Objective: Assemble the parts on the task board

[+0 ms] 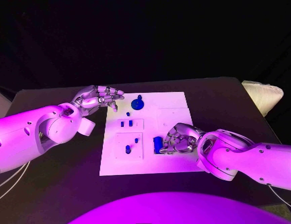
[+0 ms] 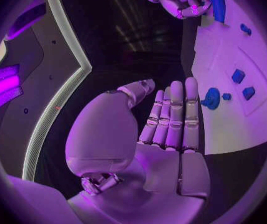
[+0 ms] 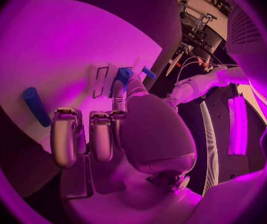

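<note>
Assembly partly done, judging by small parts (image 1: pixel 126 123) seated mid-board: right hand (image 1: pixel 179 139) curled beside a loose blue cylinder (image 1: pixel 157 143) near the task board (image 1: pixel 175 105)'s right edge, grasp unclear; left hand (image 1: pixel 98 98) released at its far-left corner.

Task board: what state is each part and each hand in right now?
task board: flat on the table.
round part: on the board's far end, not held.
cylinder part: lying on the board beside the right hand, whether gripped unclear.
left hand: empty, fingers apart.
right hand: fingers curled.
</note>
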